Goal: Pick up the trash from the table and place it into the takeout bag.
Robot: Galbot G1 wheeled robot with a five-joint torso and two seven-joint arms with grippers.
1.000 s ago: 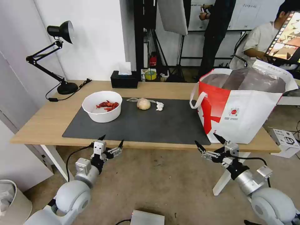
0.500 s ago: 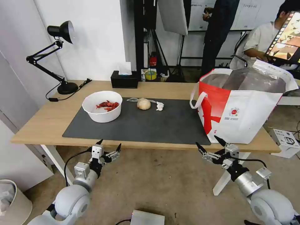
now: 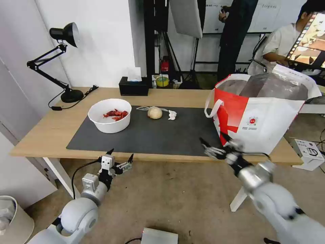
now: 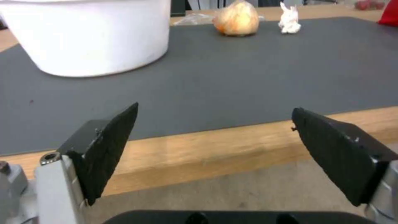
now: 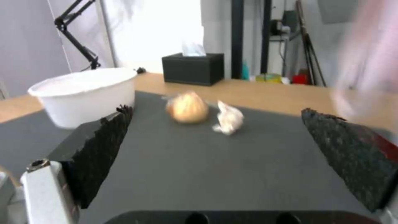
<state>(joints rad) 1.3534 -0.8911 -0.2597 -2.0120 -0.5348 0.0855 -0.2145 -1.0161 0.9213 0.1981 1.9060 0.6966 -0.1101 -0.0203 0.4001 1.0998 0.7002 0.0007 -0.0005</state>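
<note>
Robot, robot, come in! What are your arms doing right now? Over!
Right gripper open, over the mat's near edge. Left gripper open, parked below the table edge. Bowl, wrapped lump, tissue on the mat, untouched. Path clear.

Right claw (image 3: 215, 145) motion-blurred in head view. Takeout bag (image 5: 369, 62) smeared to pink-white blur, cut by frame edge, in right wrist view. White bowl (image 4: 89, 32) rim cropped in left wrist view.

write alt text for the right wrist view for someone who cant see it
The right claw hangs open above a dark grey rectangular mat, its two black fingers framing a beige round lump in clear wrap beside a crumpled white tissue. A white round bowl and black tissue box sit beyond on the light-wood table.
</note>
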